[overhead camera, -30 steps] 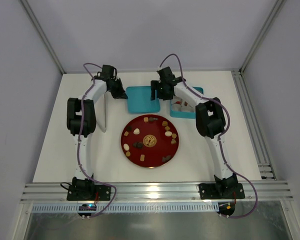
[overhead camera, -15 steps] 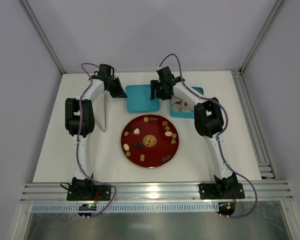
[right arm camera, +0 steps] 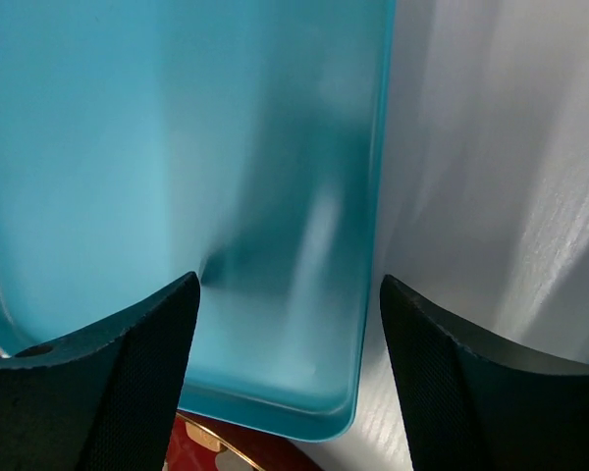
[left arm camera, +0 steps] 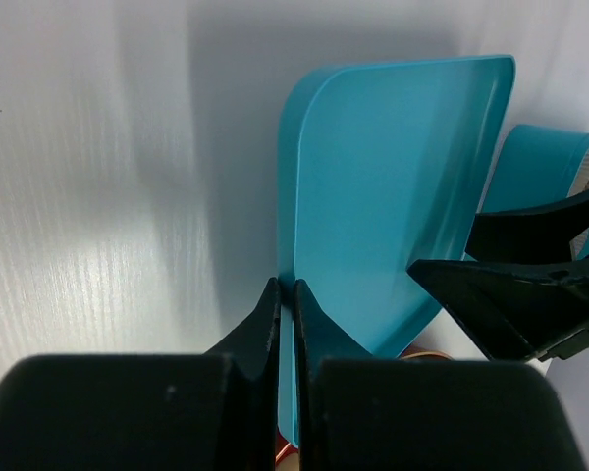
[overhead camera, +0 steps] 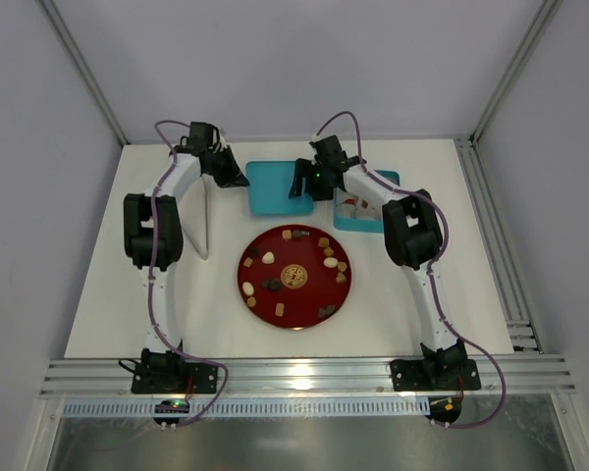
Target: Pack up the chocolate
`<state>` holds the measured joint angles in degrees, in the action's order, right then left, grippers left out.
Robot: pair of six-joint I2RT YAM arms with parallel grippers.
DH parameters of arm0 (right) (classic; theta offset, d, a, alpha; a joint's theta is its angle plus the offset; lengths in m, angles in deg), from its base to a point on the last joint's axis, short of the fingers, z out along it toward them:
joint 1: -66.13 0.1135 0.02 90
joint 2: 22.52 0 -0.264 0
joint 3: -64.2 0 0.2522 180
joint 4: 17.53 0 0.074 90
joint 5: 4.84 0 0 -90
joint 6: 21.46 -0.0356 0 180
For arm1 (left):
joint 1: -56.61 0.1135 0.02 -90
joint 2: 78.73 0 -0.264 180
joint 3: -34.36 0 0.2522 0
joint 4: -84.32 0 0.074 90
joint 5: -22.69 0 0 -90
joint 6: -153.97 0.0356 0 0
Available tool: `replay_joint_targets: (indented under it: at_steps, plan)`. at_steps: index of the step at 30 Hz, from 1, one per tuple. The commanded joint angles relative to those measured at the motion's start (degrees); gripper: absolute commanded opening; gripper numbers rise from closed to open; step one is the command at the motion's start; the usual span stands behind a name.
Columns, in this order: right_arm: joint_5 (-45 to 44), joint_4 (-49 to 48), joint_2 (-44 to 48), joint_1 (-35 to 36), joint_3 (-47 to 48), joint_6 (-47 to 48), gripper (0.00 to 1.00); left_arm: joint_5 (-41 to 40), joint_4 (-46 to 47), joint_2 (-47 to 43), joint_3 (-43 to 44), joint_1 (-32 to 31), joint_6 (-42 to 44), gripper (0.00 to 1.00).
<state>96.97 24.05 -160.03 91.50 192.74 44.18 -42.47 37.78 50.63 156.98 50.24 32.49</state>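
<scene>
Top external view: the chocolate (overhead camera: 271,285) lies as small dark, tan and cream pieces scattered on a round red plate (overhead camera: 307,296) in the middle of the white surface (overhead camera: 216,314). Both arms reach past the plate to the far side. All the pieces on the plate sit on the near side of the two end effectors, well apart from them, and neither one touches any piece.

The left end effector (overhead camera: 231,177) is at the left edge of a flat teal lid (overhead camera: 275,186). The right end effector (overhead camera: 299,184) is at the lid's right side. Just to the right of the lid stands a teal box (overhead camera: 358,226).

Left wrist view: the left end effector (left arm camera: 285,294) has its fingers drawn almost together, pinching the thin rim of the lid (left arm camera: 393,196) between them. The right arm's black fingers (left arm camera: 530,285) show at the lid's opposite side, with the box (left arm camera: 540,162) behind them.

Right wrist view: the right end effector (right arm camera: 290,285) is spread wide and grips nothing. Between its fingers lies the lid (right arm camera: 177,147). A sliver of the red plate (right arm camera: 201,446) shows past the lid's near edge. A tan piece of chocolate appears on the plate in this view.
</scene>
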Motion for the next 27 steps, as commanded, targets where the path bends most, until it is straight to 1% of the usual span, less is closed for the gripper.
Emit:
replay_joint_targets:
  at_steps: [1,2,3,4,5,6,7,8,9,10,11,12,13,15,21,23,24,26,27]
  plan:
    - [8.56,-7.14,6.02,-1.81,-4.2,-5.24,0.75,3.63,3.24,-4.73,-0.05,0.57,-1.47,0.0]
    - [10.32,-8.55,6.64,-2.16,-5.35,-6.3,0.76,3.72,3.24,-4.91,-0.22,0.66,-1.47,0.0]
    - [11.9,-12.65,7.34,-2.6,-6.92,-7.53,0.75,4.07,3.5,-4.99,-0.31,0.66,-1.56,0.0]
    - [14.96,-14.87,9.0,-3.38,-10.25,-9.02,0.75,4.16,3.59,-5.0,-0.49,0.66,-1.65,0.0]
    - [16.47,-19.94,9.8,-3.83,-12.11,-11.91,0.75,4.16,3.77,-5.17,-0.58,0.75,-1.65,0.0]
    - [17.79,-22.69,10.68,-4.18,-15.61,-13.77,0.74,4.51,3.68,-5.26,-0.66,0.75,-1.65,0.0]
    - [20.42,-25.15,11.99,-4.88,-17.12,-15.26,0.73,4.6,3.86,-5.17,-0.67,0.75,-1.65,0.0]
    - [21.4,-29.7,12.53,-5.15,-18.27,-17.89,0.72,4.78,3.86,-5.34,-0.75,0.83,-1.56,0.0]
    - [22.37,-31.23,12.88,-5.5,-19.06,-18.87,0.7,5.13,3.77,-5.26,-0.84,0.75,-1.47,0.0]
    - [23.16,-32.46,13.23,-5.59,-20.29,-19.67,0.65,5.48,3.86,-5.35,-0.84,0.75,-1.39,0.0]
    - [24.56,-34.21,13.76,-5.94,-20.65,-20.98,0.62,5.83,3.86,-5.35,-0.84,0.75,-1.3,0.0]
    - [25.01,-34.84,13.94,-5.94,-20.91,-21.43,0.59,6.27,3.86,-5.43,-0.93,0.75,-1.21,0.0]
    - [25.27,-35.19,14.2,-5.85,-21.26,-21.69,0.54,6.53,3.95,-5.43,-0.93,0.83,-1.04,0.0]
    - [25.72,-35.81,14.73,-5.94,-21.44,-22.22,0.48,6.89,3.95,-5.87,-1.19,0.83,-0.77,0.0]
    - [27.64,-37.3,15.61,-5.94,-21.7,-23.27,0.43,8.03,4.21,-7.19,-2.24,0.57,-0.33,0.0]
    - [27.91,-38.18,15.87,-5.85,-22.06,-23.89,0.4,8.38,4.56,-7.63,-2.51,0.13,0.1,0.0]
    - [28.35,-38.36,16.22,-5.94,-22.32,-24.07,0.36,8.47,4.74,-8.24,-3.03,-0.13,0.19,0.0]
    - [28.62,-38.45,16.66,-5.94,-22.5,-24.33,0.34,8.03,5.0,-8.86,-3.56,-0.83,0.98,0.0]
    - [28.7,-38.36,16.92,-5.85,-22.76,-24.42,0.3,7.68,4.91,-9.21,-3.91,-1.01,1.07,0.0]
